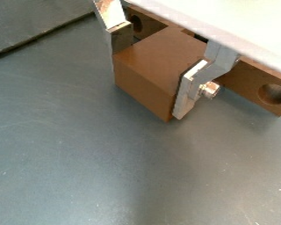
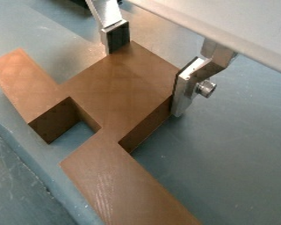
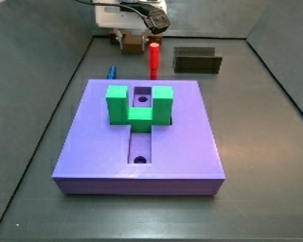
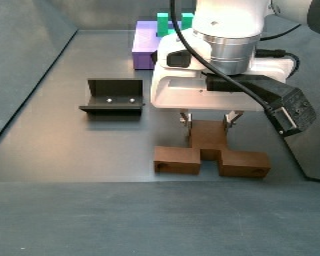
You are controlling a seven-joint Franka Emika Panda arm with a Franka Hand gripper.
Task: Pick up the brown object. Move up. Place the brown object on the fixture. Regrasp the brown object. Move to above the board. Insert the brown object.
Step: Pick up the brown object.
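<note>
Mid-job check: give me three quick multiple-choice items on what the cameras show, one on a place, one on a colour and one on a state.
1. Where is the gripper?
A. Over the board
B. At the brown object
C. At the fixture

2. What colour is the U-shaped block on the board?
A. Green
B. Yellow
C. Orange

3. What state is the fixture in?
A. Holding the brown object
B. Tipped over
C. Upright, nothing on it

Answers:
1. B: in a side view the gripper has a finger on either side of the middle of the brown object.
2. A: the U-shaped block on the board is green.
3. C: the fixture stands bare.
</note>
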